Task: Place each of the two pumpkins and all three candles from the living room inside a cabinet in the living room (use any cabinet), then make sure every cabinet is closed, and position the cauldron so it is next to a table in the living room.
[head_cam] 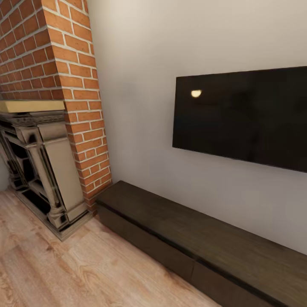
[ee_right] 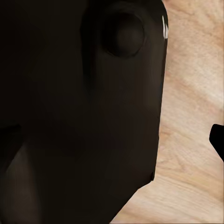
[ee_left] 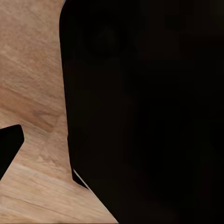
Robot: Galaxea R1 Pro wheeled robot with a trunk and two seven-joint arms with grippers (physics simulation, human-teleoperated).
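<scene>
The cabinet [head_cam: 204,243], a long low dark brown unit, runs along the pale wall below the TV in the head view, and its drawer fronts sit flush and shut. The pumpkins, candles, cauldron and table are out of view. In the left wrist view a black fingertip [ee_left: 9,149] pokes in over the wood floor beside a large dark robot part [ee_left: 149,112]. The right wrist view has a similar black fingertip [ee_right: 218,140] next to a dark rounded robot part [ee_right: 84,112]. I cannot tell how either gripper's jaws stand.
A black wall-mounted TV [head_cam: 243,115] hangs above the cabinet. A red brick chimney [head_cam: 64,64] with a grey-beige ornate fireplace surround [head_cam: 42,170] stands to the cabinet's left. Light wood plank floor [head_cam: 64,268] lies in front of both.
</scene>
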